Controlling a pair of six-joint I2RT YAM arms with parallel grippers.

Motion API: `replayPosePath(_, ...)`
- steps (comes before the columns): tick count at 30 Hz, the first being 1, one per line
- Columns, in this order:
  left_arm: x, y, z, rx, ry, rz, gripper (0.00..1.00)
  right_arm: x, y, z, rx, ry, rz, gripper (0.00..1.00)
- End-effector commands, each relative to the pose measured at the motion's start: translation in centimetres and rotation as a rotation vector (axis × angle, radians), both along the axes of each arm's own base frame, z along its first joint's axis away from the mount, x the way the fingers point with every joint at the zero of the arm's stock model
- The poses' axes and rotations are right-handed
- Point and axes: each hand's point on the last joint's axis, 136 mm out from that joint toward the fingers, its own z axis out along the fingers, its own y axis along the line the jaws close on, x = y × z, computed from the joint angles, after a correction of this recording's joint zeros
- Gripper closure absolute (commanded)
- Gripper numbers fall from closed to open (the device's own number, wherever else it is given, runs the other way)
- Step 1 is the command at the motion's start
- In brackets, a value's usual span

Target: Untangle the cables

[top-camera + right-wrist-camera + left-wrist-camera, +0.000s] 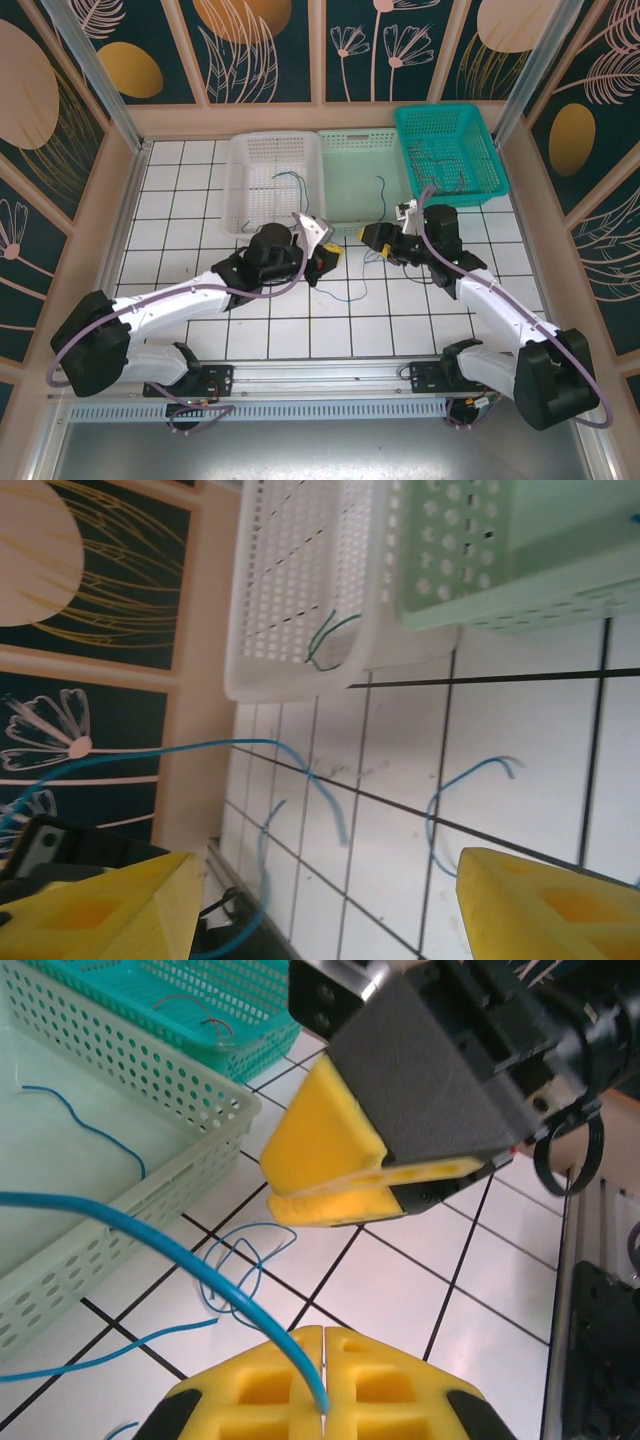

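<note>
Blue, thin, flexible wire is being pinched in the tightly closed left claw, curving away leftward; the yellow-padded right claw is hanging wide open, gripping nothing.

The near tiles of the counter, between the arm bases and the wrists, lie open. At mid-counter the left gripper and right gripper face each other with only a narrow gap between. A blue cable pinched in the left gripper's fingers strings out over the tiles, and a loose blue cable loops on the tiles below. The white basket, pale green basket and teal basket, side by side, block the far edge. Tiles left of the white basket stay bare up to the side wall.
</note>
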Motion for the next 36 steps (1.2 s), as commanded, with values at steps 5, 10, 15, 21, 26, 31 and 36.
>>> replayPosePath(5, 0.7, -0.6, -0.7, 0.127, -0.071, -0.009, 0.95, -0.6, 2.4, 2.4, 0.119, 0.023, 0.133, 0.30)
replayPosePath(10, 0.6, -1.0, -0.9, 0.177, -0.117, -0.023, 0.94, -0.8, 3.5, 2.5, 0.156, 0.046, 0.183, 0.30)
replayPosePath(15, 0.5, -1.1, -0.9, 0.212, -0.175, -0.036, 0.93, -1.2, 4.6, 2.3, 0.182, 0.080, 0.239, 0.29)
replayPosePath(21, 1.1, -1.2, -1.6, 0.282, -0.210, -0.027, 0.93, -1.9, 5.6, 1.9, 0.192, 0.114, 0.291, 0.29)
replayPosePath(26, 1.4, -1.5, -1.3, 0.296, -0.238, -0.026, 0.93, -2.5, 6.4, 1.2, 0.189, 0.143, 0.326, 0.29)
replayPosePath(31, 1.0, -2.3, -1.2, 0.298, -0.260, -0.060, 0.92, -2.0, 6.9, 0.8, 0.183, 0.141, 0.326, 0.29)
replayPosePath(36, -0.4, -3.2, -1.5, 0.278, -0.260, -0.131, 0.91, -0.4, 7.3, 1.1, 0.198, 0.105, 0.295, 0.34)
